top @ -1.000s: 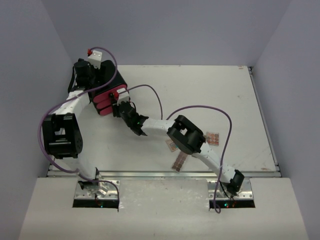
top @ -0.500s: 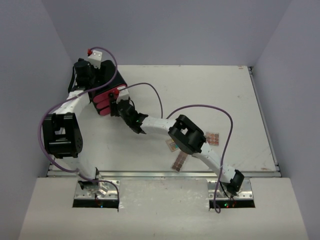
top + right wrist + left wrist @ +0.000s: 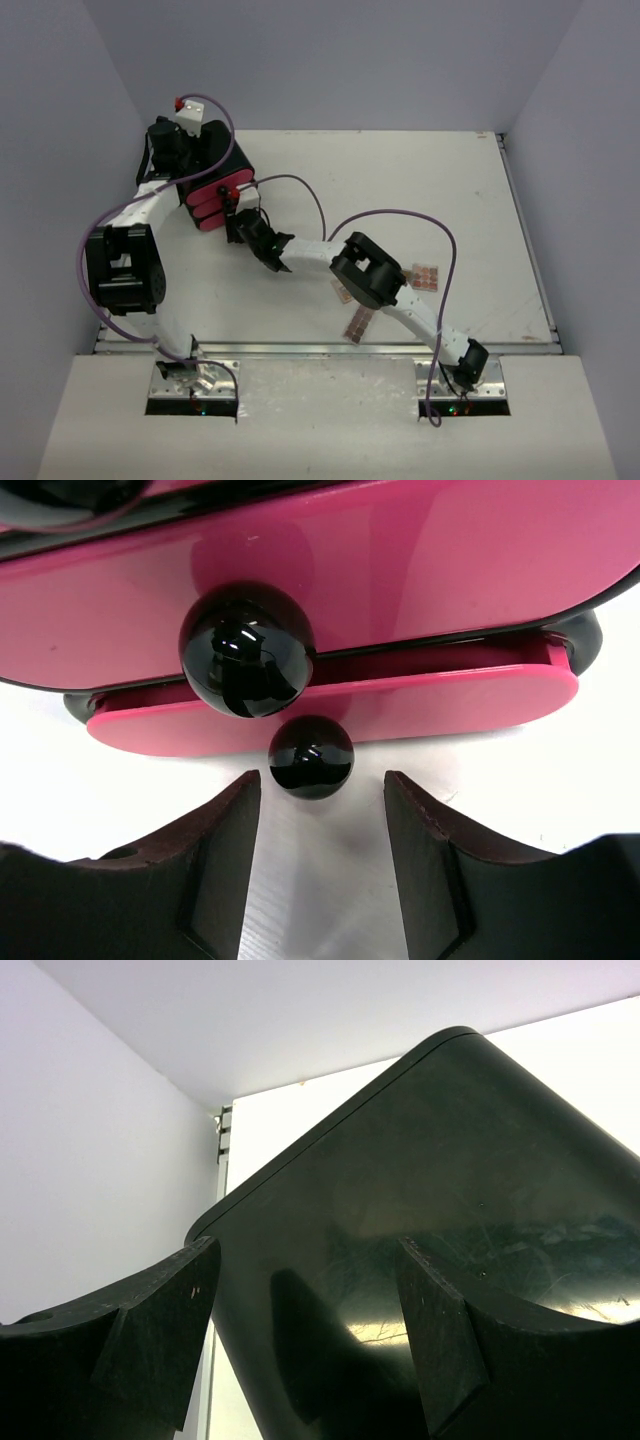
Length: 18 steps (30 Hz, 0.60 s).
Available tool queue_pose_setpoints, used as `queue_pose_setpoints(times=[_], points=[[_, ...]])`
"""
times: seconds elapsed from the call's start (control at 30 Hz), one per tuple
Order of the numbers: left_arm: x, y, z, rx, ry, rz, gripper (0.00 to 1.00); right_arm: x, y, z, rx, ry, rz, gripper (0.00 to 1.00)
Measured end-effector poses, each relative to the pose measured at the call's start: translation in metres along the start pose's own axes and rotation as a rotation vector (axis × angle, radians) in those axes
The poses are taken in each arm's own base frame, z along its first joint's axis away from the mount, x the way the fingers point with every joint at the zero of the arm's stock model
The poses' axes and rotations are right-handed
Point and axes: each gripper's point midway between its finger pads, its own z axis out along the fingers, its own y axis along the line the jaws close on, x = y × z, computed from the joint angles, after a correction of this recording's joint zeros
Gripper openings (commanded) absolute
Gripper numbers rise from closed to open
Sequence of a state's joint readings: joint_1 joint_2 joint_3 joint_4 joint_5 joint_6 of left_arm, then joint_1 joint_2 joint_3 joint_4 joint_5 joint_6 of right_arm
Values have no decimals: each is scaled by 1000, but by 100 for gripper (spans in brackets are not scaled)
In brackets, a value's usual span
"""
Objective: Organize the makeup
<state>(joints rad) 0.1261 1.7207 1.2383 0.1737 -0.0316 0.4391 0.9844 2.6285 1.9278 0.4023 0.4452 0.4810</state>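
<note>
The makeup in view is a square multicolour palette and two brownish palettes, lying on the table right of centre beside my right arm. My right gripper is open at the pink drawers. The small black knob of the lowest drawer sits just ahead of its fingertips, untouched; that drawer stands slightly out. My left gripper is open over the black box, its fingers above the box's top.
A larger black knob sticks out of the drawer above. The box stands at the table's back left corner, near the left wall. A purple cable loops over the table beside the right arm.
My right gripper has moved down, closer to the table. The left arm and the palettes have not moved.
</note>
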Motion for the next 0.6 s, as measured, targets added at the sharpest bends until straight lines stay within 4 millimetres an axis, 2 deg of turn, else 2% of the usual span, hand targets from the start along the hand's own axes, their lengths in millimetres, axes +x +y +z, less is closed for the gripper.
queue_pose_setpoints(times=[0.2, 0.33, 0.6], points=[[0, 0, 0, -1, -1, 0, 70, 1, 3, 7, -2, -6, 7, 52], [0, 0, 0, -1, -1, 0, 70, 9, -1, 12, 7, 5, 25, 47], [0, 1, 0, -1, -1, -1, 70, 5, -3, 17, 8, 8, 44, 46]])
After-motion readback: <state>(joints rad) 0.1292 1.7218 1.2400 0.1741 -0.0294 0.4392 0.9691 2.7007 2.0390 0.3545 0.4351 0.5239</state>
